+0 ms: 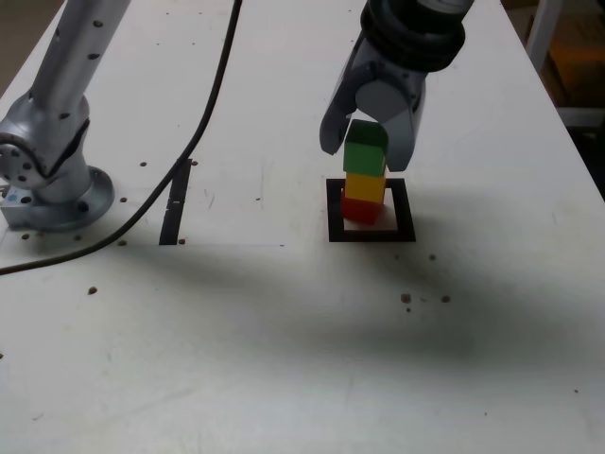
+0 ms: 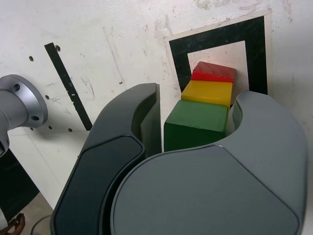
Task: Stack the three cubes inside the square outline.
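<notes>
- Green cube [image 1: 365,148]: top of a three-block stack, sitting between the two jaws of the hand [image 1: 369,142].
- Yellow cube [image 1: 364,186]: middle of the stack, directly under the green one and slightly offset from it.
- Red cube [image 1: 358,210]: bottom block, resting on the white middle of the square outline [image 1: 371,233].
- Square outline: black tape frame on the white table [image 1: 284,331]; the stack stands towards its side on the exterior view's left.
- Hand: grey, pointing down over the stack, jaws flanking the green cube. In the wrist view a narrow gap shows between one jaw and the cube; whether the other jaw touches it I cannot tell, so a pinch is not confirmed.
- Black tape strip [image 1: 176,203]: single straight line, well apart from the outline, towards the exterior view's left.
- Arm base [image 1: 52,184]: silver, bolted at the exterior view's left edge, with a black cable [image 1: 203,118] running past it.
</notes>
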Controlling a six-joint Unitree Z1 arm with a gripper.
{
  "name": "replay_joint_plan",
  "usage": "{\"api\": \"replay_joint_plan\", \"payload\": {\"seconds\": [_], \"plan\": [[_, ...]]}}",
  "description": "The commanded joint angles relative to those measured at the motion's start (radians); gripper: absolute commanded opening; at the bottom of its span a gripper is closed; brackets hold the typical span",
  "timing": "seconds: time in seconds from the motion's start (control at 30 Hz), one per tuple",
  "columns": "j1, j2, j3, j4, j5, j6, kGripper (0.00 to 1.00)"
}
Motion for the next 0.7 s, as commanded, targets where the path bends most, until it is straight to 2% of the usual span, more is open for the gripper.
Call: {"api": "replay_joint_plan", "payload": {"seconds": [0.0, 0.1, 0.33, 0.5, 0.6, 0.67], "plan": [[0.002, -0.010, 0.001, 0.019, 0.004, 0.001, 0.99], [0.002, -0.026, 0.002, 0.019, 0.004, 0.002, 1.00], [0.003, -0.131, 0.004, 0.017, 0.008, 0.025, 1.00], [0.003, -0.244, 0.039, 0.017, 0.005, 0.027, 1.00], [0.003, -0.362, 0.110, 0.017, -0.001, 0.015, 1.00], [0.003, -0.406, 0.159, 0.017, -0.001, 0.012, 1.00]]}}
